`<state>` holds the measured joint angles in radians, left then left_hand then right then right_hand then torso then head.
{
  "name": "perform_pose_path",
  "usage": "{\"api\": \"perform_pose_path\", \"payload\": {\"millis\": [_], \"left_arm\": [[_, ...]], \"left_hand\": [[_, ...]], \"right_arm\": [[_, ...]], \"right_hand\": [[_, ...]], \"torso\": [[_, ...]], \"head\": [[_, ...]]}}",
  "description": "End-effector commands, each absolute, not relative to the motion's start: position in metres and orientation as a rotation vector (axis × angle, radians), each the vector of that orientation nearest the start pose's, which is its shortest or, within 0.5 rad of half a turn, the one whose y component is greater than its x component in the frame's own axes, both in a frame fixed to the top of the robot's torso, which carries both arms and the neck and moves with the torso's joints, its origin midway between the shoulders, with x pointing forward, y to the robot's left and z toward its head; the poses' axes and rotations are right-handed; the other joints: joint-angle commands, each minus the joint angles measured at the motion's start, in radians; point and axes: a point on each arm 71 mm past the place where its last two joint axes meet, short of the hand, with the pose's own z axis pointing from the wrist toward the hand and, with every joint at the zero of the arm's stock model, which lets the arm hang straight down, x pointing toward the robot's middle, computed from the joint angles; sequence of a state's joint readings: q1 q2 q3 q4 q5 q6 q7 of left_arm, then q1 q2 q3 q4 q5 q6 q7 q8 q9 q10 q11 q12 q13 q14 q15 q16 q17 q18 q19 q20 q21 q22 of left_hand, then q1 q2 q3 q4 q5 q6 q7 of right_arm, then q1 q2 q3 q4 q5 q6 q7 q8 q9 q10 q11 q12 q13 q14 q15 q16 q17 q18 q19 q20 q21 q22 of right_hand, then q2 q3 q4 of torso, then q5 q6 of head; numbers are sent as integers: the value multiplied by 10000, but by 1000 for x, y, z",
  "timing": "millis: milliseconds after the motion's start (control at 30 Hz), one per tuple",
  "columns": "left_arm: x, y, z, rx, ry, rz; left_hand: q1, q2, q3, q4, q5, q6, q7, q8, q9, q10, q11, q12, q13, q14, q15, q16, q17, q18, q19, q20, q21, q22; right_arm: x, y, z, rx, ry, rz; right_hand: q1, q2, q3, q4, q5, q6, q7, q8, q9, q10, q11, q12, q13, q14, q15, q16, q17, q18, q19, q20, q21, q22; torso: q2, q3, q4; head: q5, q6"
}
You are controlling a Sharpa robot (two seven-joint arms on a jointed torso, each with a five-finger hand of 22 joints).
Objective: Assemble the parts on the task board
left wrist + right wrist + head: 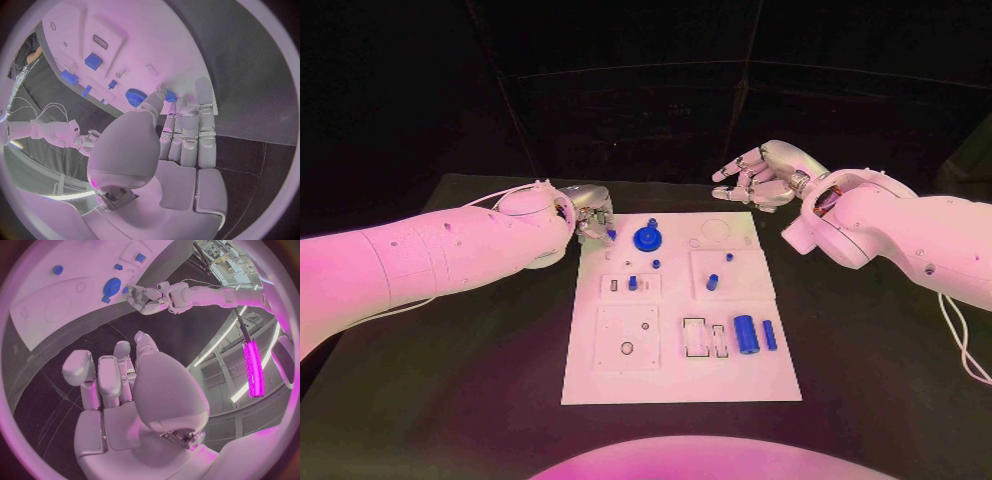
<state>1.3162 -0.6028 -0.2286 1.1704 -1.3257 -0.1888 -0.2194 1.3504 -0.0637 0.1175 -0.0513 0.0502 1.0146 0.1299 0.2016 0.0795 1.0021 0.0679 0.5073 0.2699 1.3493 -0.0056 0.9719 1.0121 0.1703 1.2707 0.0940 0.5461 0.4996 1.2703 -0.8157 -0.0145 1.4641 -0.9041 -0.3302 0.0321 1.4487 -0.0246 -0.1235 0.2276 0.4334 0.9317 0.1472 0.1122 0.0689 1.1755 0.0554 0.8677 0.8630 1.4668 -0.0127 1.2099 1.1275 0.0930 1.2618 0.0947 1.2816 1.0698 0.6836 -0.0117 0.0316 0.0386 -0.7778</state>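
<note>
The white board (pixel 682 310) lies in the middle of the black table (pixel 473 380), its long side running away from the robot. The left hand (pixel 589 220) sits at the board's far left corner, and the left wrist view shows a small blue piece (pixel 170 96) at its thumb and fingertips, not yet gripped, just beside the blue gear (pixel 648 239) that stands on the board near that corner. The other fingers (pixel 205 115) of this hand lie straight and close together. The right hand (pixel 759 177) hovers over the table beyond the board's far right corner, well apart from the parts, with its fingers spread and loosely curved and nothing in them; its own wrist view shows the fingers (pixel 100 377) apart over bare table. On the board, two small blue pegs (pixel 633 283) stand in the middle left area, a short slanted blue piece (pixel 713 282) lies in the square block on the right, and nearer the robot a thick blue cylinder (pixel 746 333) lies beside a thinner blue rod (pixel 769 335), just to the right of two rectangular slots (pixel 704 338). A plain white plate with an oval hole (pixel 627 340) sits on the near left part of the board
</note>
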Motion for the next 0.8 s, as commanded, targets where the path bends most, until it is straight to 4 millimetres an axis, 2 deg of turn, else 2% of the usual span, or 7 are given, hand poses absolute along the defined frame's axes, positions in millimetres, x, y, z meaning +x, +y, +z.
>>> {"api": "perform_pose_path", "payload": {"millis": [33,333,500,600,800], "left_arm": [[548,193,-218,1150,19117,-3623],[551,190,-219,1250,19320,-3536],[551,188,-220,1307,19394,-3532],[551,188,-220,1324,19448,-3507],[552,189,-221,1363,19502,-3516]], "left_hand": [[61,-30,-49,-33,-28,14,-26,57,4,-48,-31,50,14,-18,-47,29,8,113,73,-29,-51,-16],[107,97,-24,-16,-27,83,-74,82,0,-42,-73,164,55,-33,-71,98,68,113,64,-47,-67,-13],[151,184,-1,-14,-27,169,-107,116,2,-9,-105,258,89,-13,-94,201,156,115,71,-65,-66,-4],[281,394,120,-31,-28,321,-159,184,20,20,-147,321,107,0,-126,272,216,120,83,-88,-59,8],[536,930,471,-41,-35,584,-230,292,50,87,-221,358,105,-12,-185,316,257,122,82,-139,-47,31]], "right_arm": [[512,-204,-143,2939,16357,9866],[512,-204,-143,2935,16359,9873],[512,-203,-143,2930,16363,9880],[512,-204,-143,2934,16366,9875],[512,-204,-143,2937,16366,9869]], "right_hand": [[50,48,30,31,35,-31,6,63,-3,-45,22,35,9,159,-55,-38,9,130,-39,-20,-38,-2],[50,48,30,31,35,-31,6,63,-3,-45,22,35,9,159,-55,-38,9,130,-39,-20,-38,-2],[50,48,30,31,35,-31,6,63,-3,-45,22,35,9,159,-55,-38,9,130,-39,-20,-38,-2],[50,48,30,31,35,-31,6,63,-3,-45,22,35,9,159,-55,-38,9,130,-39,-20,-38,-2],[51,51,31,35,41,-30,6,66,-3,-38,22,48,19,160,-55,-40,9,130,-39,-20,-40,-3]], "torso": [[11,9,-20],[1,6,4],[4,2,-3],[3,8,-14],[-4,5,7]], "head": [[11,-6],[-14,-31],[-8,-31],[-19,-37],[-38,-44]]}}
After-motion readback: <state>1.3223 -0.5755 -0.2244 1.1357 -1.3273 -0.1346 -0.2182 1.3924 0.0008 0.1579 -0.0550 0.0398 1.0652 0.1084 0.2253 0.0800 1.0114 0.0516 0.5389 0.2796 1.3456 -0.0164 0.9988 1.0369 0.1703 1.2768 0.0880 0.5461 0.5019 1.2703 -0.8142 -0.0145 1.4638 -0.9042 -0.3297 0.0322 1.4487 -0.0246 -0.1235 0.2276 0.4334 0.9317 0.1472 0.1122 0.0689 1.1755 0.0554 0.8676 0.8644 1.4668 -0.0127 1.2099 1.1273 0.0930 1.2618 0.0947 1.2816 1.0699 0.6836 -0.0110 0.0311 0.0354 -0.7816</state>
